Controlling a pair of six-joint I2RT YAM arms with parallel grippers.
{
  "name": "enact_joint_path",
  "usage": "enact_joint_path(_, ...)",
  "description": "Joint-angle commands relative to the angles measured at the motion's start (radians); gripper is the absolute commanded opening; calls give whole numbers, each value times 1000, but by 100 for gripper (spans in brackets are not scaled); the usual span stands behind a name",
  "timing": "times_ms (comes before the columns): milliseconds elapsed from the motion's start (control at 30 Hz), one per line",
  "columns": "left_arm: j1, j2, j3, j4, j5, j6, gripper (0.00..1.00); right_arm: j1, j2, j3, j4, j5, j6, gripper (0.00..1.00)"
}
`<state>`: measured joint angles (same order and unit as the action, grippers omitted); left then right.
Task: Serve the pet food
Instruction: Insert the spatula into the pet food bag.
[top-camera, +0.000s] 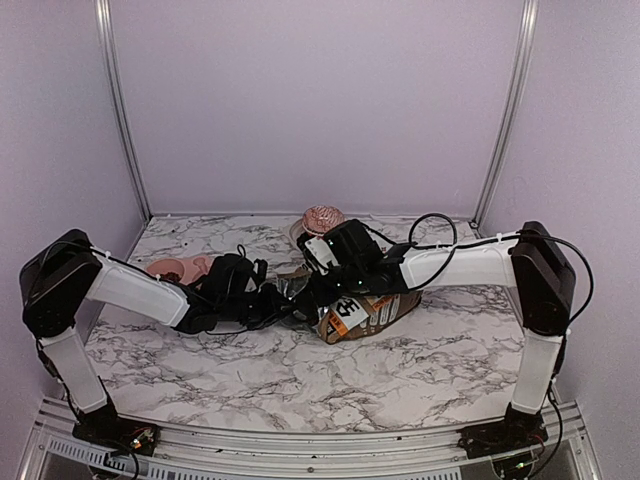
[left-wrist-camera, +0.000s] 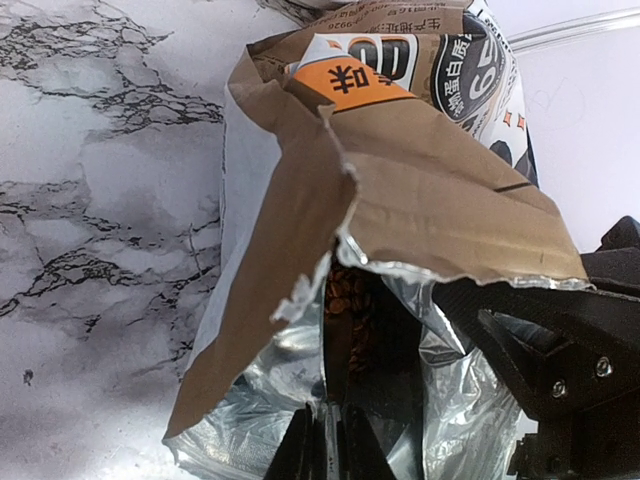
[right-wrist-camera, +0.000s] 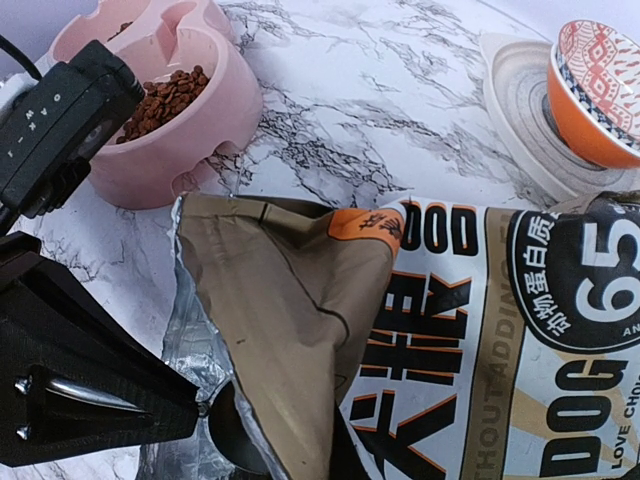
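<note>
The printed paper bag (top-camera: 368, 310) lies on its side, its torn mouth facing left. In the left wrist view, dark reddish-brown kibble (left-wrist-camera: 350, 295) shows deep inside its foil lining. My left gripper (left-wrist-camera: 330, 428) is shut on the handle of a dark scoop (left-wrist-camera: 337, 360) that reaches into the mouth; the scoop's round bowl shows in the right wrist view (right-wrist-camera: 232, 432). My right gripper (top-camera: 318, 284) is at the bag's mouth, shut on its upper flap; its black body shows in the left wrist view (left-wrist-camera: 560, 350). A pink bowl (right-wrist-camera: 165, 140) to the left holds more kibble (right-wrist-camera: 165, 92).
An orange bowl with a red-and-white pattern (top-camera: 323, 218) stands on a white plate (right-wrist-camera: 520, 95) behind the bag. The pink bowl also shows in the top view (top-camera: 175, 268), left of my left gripper (top-camera: 278, 298). Walls enclose the marble table (top-camera: 300, 370) on three sides.
</note>
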<state>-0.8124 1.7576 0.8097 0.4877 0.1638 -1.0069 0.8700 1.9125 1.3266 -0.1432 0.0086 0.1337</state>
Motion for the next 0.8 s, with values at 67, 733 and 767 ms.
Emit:
enact_joint_path(67,5,32,-6,100,61,-30,0,-10,0,3,-95,-9,2,0)
enact_joint_path(733,15,92,54,121,82,21,0,-12,-7,-6,-95,-2,3,0)
enact_joint_path(767,16,90,51,124,83,25,0,-14,-7,-5,-95,-1,3,0)
